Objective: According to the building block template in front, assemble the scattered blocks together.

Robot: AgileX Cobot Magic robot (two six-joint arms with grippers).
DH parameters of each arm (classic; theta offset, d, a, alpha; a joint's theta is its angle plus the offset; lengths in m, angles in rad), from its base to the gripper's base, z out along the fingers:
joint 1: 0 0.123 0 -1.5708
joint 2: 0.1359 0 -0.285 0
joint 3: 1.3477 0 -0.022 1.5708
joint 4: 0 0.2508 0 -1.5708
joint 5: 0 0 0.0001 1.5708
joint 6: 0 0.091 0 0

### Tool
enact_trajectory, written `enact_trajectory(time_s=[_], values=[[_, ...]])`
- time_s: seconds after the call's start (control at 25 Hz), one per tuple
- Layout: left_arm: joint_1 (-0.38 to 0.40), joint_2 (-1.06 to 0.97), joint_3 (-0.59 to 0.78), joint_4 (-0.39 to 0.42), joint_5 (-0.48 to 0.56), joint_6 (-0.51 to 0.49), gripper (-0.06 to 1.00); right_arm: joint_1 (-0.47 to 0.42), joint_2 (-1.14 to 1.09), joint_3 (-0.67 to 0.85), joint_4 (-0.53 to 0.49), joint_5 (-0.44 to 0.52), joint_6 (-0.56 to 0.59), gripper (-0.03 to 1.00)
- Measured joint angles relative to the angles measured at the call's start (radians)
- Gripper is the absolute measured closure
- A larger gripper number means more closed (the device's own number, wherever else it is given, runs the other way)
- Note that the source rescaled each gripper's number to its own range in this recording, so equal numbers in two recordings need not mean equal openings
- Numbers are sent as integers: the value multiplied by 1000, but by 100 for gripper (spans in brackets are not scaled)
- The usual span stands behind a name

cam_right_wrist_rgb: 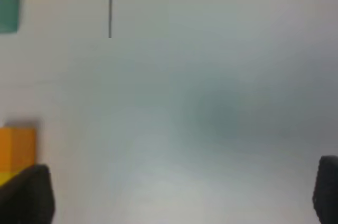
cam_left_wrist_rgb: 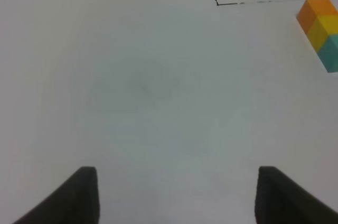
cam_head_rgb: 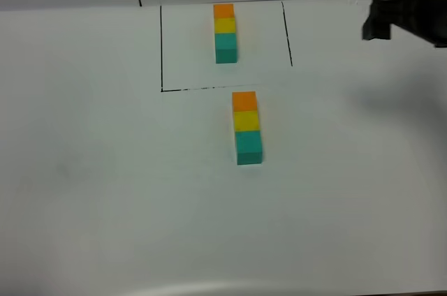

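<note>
Scattered blocks (cam_head_rgb: 247, 127) joined in an orange-yellow-teal row, just outside the black frame line (cam_head_rgb: 202, 88) around the template (cam_head_rgb: 225, 33). Right gripper (cam_head_rgb: 377, 18) well away from the row, fingers spread, empty. Left gripper (cam_left_wrist_rgb: 177, 195) likewise spread, empty, the row well beyond its tips.

- One building block template (cam_head_rgb: 225, 33): a single row of three joined cubes, one orange, one yellow, one teal, at the far side of the table.
- Three scattered blocks (cam_head_rgb: 247, 127): one orange block (cam_head_rgb: 244, 101), one yellow block (cam_head_rgb: 246, 121), one teal block (cam_head_rgb: 248, 146), touching in one row nearer than the template.
- Three black drawn lines (cam_head_rgb: 161, 47): one left, one right, one near, framing the template.
- One white table (cam_head_rgb: 105, 170).
- Two grippers: one right gripper (cam_head_rgb: 378, 18) at the far right in the exterior high view; one left gripper (cam_left_wrist_rgb: 177, 195), seen only in its own wrist view.
- Six cubes in all, two of each colour.
</note>
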Motion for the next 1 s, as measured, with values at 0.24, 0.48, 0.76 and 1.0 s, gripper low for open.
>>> enact_trajectory(time_s=[0.24,0.48,0.76,1.0], values=[[0,0,0,0,0,0,60,-62,-120,49,-78,-14,-43,-3],[0,0,0,0,0,0,60,-62,-184,49,-128,21,-49,-2],[0,0,0,0,0,0,60,-62,-417,194,-155,-48,-49,-1],[0,0,0,0,0,0,60,-62,-733,436,-156,-117,-49,-1]])
